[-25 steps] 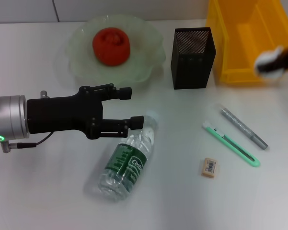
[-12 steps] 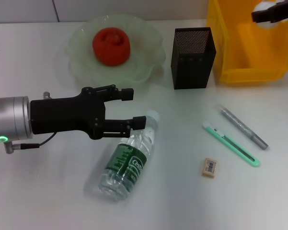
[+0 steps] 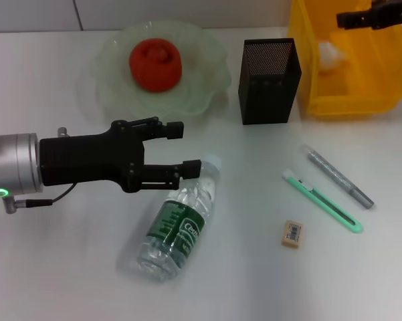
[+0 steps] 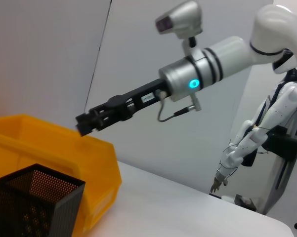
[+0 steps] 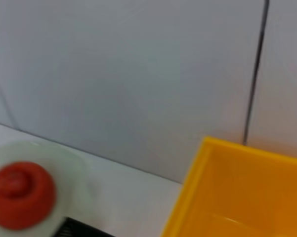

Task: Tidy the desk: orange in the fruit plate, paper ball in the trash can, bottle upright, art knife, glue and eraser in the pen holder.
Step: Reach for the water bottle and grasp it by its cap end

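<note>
We record the left gripper (image 3: 189, 148) low over the desk (image 3: 67, 267) with its two fingers spread wide, holding nothing. The bottle (image 3: 179, 221) lies on its side just below the nearer finger, its white cap at that fingertip and the green-labelled body slanting away from the gripper toward us. Beyond the farther finger sits the fruit plate (image 3: 207, 90) with the orange (image 3: 155, 63) in it, apart from the gripper. The right gripper (image 3: 361, 17) hovers above the trash can (image 3: 308, 60); its fingers look parted and empty, and in the left wrist view it (image 4: 87, 122) reaches over the yellow rim. The paper ball (image 3: 329, 52) lies inside the can, below that gripper. The pen holder (image 3: 268, 81) stands upright just beside the can. The eraser (image 3: 292, 233), a green art knife (image 3: 322, 200) and a grey glue pen (image 3: 339, 177) lie well apart from both grippers.
</note>
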`<state>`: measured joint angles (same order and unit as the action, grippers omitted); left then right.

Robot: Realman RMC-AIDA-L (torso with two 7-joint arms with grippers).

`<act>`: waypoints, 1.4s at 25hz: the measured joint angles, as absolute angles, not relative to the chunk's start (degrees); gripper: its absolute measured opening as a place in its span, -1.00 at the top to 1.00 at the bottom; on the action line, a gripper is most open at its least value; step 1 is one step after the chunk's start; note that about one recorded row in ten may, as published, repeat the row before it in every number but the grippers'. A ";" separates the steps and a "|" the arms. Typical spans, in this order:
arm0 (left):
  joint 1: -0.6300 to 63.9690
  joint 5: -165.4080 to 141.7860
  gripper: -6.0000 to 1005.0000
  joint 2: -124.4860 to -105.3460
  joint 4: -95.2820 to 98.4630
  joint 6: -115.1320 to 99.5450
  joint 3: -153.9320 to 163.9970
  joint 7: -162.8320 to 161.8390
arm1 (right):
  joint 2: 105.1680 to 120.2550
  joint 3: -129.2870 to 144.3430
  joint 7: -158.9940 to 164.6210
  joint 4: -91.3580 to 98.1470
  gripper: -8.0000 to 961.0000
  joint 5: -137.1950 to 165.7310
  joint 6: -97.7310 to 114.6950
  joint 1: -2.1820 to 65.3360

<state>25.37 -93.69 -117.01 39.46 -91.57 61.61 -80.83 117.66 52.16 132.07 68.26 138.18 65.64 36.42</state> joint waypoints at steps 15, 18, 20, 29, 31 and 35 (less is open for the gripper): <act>25.72 -95.54 -0.71 -114.53 44.65 -87.02 61.07 -95.77 | 118.40 44.86 94.02 59.60 -0.64 100.64 100.13 14.38; 26.75 -102.25 -0.71 -115.12 52.69 -83.40 61.06 -109.54 | 116.42 42.77 81.75 43.29 -0.64 100.73 104.03 14.99; 28.23 -106.86 -0.71 -115.43 55.24 -82.75 61.08 -116.10 | 115.17 42.19 76.76 36.30 -0.64 100.72 104.61 15.56; 39.55 -130.28 -0.71 -118.50 63.59 -84.60 65.68 -144.66 | 115.07 42.00 70.07 29.83 -0.64 103.06 101.03 15.46; 42.19 -132.78 -0.71 -118.70 64.27 -84.68 72.02 -149.97 | 115.09 41.99 69.46 29.74 -0.64 103.80 99.60 15.42; 44.99 -134.62 -0.71 -119.00 64.44 -83.17 78.02 -154.77 | 115.16 42.27 68.72 29.42 -0.64 103.97 98.70 15.58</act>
